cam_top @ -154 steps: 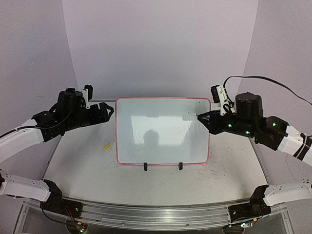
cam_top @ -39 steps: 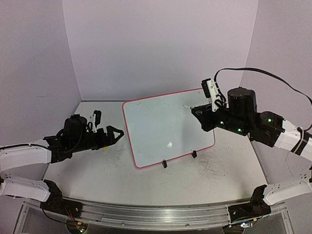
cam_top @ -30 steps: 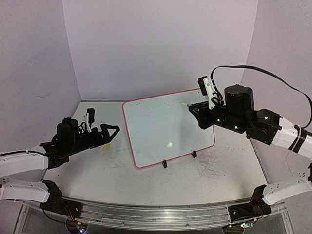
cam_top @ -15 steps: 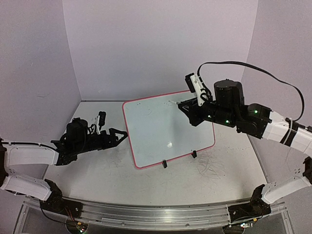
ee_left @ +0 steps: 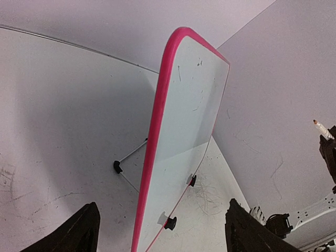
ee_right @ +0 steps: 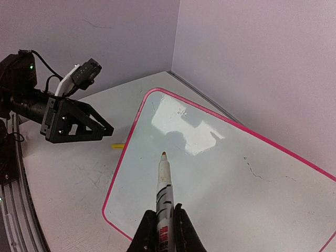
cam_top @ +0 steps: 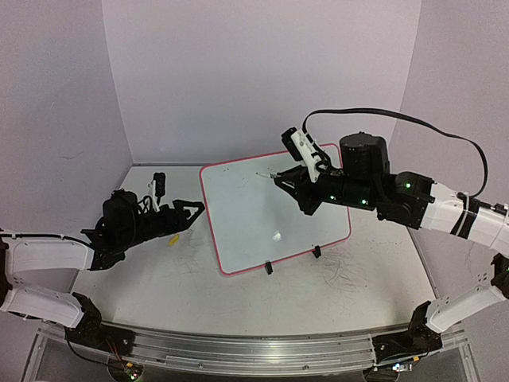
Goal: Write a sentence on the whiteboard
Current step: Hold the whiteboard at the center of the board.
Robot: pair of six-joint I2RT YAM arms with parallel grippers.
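There is one whiteboard [cam_top: 262,215] on one worktop [cam_top: 143,278], and it has two black clip feet [cam_top: 269,268] along its lower edge. There are two arms, the left arm [cam_top: 48,255] and the right arm [cam_top: 445,211]. Each ends in one gripper, so there are two: the left gripper [cam_top: 193,213] and the right gripper [ee_right: 164,231], each with two jaws. There is one marker [ee_right: 164,184]. One small yellow piece [cam_top: 170,239] lies on the worktop. The grey scribbles [cam_top: 350,274] there are too tangled to count.

Small gap between left end effector [cam_top: 191,213] and whiteboard [cam_top: 254,223] rim
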